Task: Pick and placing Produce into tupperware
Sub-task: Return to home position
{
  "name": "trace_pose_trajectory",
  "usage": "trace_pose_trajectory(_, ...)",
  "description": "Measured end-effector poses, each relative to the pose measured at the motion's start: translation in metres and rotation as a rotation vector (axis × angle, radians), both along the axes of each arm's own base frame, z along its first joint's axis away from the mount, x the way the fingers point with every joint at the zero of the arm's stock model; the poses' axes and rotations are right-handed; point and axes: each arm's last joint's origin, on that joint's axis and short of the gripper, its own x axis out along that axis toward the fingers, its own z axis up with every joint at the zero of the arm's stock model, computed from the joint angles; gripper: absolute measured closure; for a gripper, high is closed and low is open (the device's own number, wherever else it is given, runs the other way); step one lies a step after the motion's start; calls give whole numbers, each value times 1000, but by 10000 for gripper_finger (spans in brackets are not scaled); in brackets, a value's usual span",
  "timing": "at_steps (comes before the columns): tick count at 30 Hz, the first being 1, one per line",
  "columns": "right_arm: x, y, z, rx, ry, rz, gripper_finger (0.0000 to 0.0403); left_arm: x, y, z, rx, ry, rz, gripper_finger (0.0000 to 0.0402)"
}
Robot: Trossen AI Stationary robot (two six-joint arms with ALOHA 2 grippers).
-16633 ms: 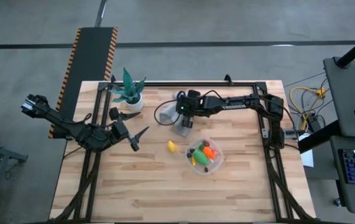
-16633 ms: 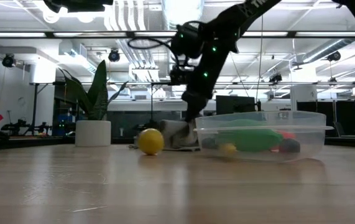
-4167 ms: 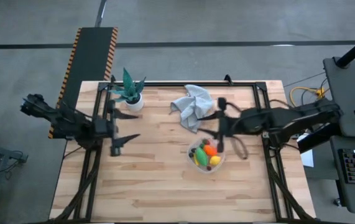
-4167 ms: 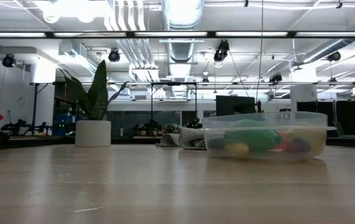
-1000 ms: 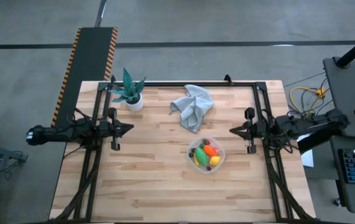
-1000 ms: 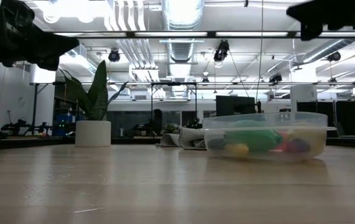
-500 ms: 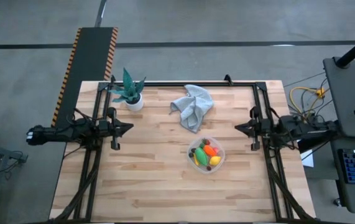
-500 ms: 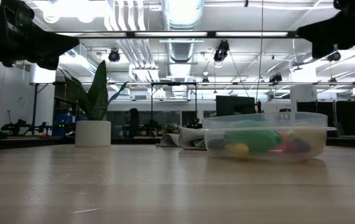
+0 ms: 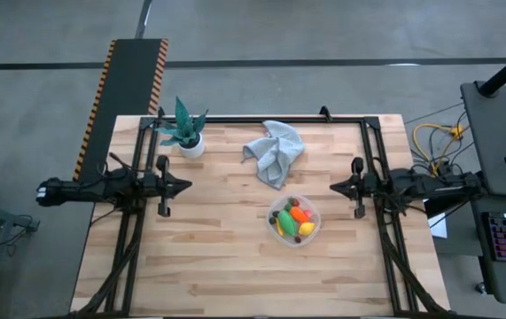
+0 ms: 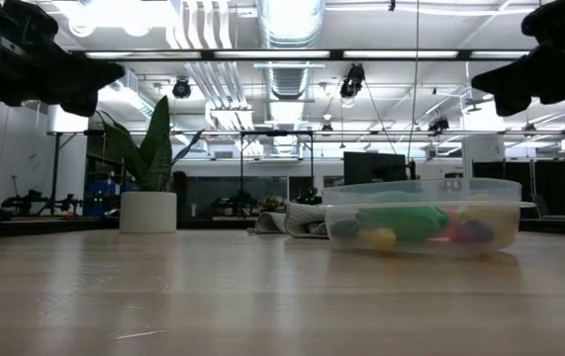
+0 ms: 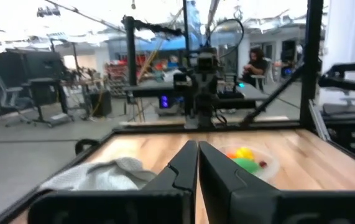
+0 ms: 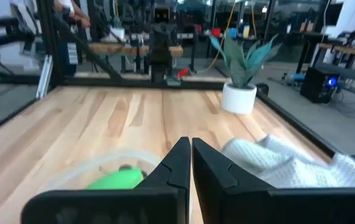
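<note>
Moved: the right arm was by the cloth a few seconds ago and is now back at the right side of the table. The lemon lay on the wood before and is now in the bowl.
Table: the light wood table (image 9: pixel 217 266) is bare along its near edge.
Tupperware: the round clear tupperware (image 9: pixel 315 227) sits on the wood, right of the middle and closer to the near edge than the arms. From the low view its wall (image 10: pixel 421 193) is see-through and the colours show inside.
Produce: all the produce is in the tupperware. The orange carrot (image 9: pixel 299 214) lies near the middle, the green piece (image 9: pixel 285 220) is beside it, and the yellow lemon (image 9: pixel 307 229) rests by the right wall. Small dark bits lie with them, too tiny to name.
Left gripper: the left gripper (image 9: pixel 184 184) hangs over the left edge of the table and points inward. Its two fingers (image 11: pixel 184 163) are pressed together with nothing between them.
Right gripper: the right gripper (image 9: pixel 333 187) hangs over the right edge and points back at the left one, well apart from the tupperware. Its fingers (image 12: pixel 176 163) are squeezed together too, and it holds nothing.
Cloth: the grey cloth (image 9: pixel 276 151) lies crumpled past the tupperware, near the far edge at the middle.
Plant: the green plant (image 9: pixel 182 124) stands in its white pot (image 9: pixel 192 148) at the far left corner.
Room: a person (image 11: pixel 255 62) sits at a desk far behind the table.
</note>
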Motion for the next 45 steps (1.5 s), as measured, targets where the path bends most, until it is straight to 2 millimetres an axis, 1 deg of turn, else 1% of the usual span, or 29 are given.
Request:
trace_pose_trajectory(4,0,0,-5,5,39,-2,395,1,-1,-6,-48,57,-52,402)
trace_pose_trajectory(8,1,0,-9,11,58,3,395,2,-3,-7,-60,66,-107,402)
trace_pose_trajectory(13,1,0,-9,-4,62,15,394,2,-4,-11,-48,107,-122,402)
trace_pose_trajectory(27,2,1,-15,-25,80,17,394,2,-4,-10,-68,101,-129,402)
trace_pose_trajectory(31,2,1,-14,-42,40,19,394,2,-4,-11,-69,100,-130,402)
trace_pose_trajectory(36,3,2,-12,-62,-82,68,394,2,-4,-10,-69,100,-130,402)
trace_pose_trajectory(45,4,3,-16,-75,-87,73,394,2,-4,-11,-69,102,-127,402)
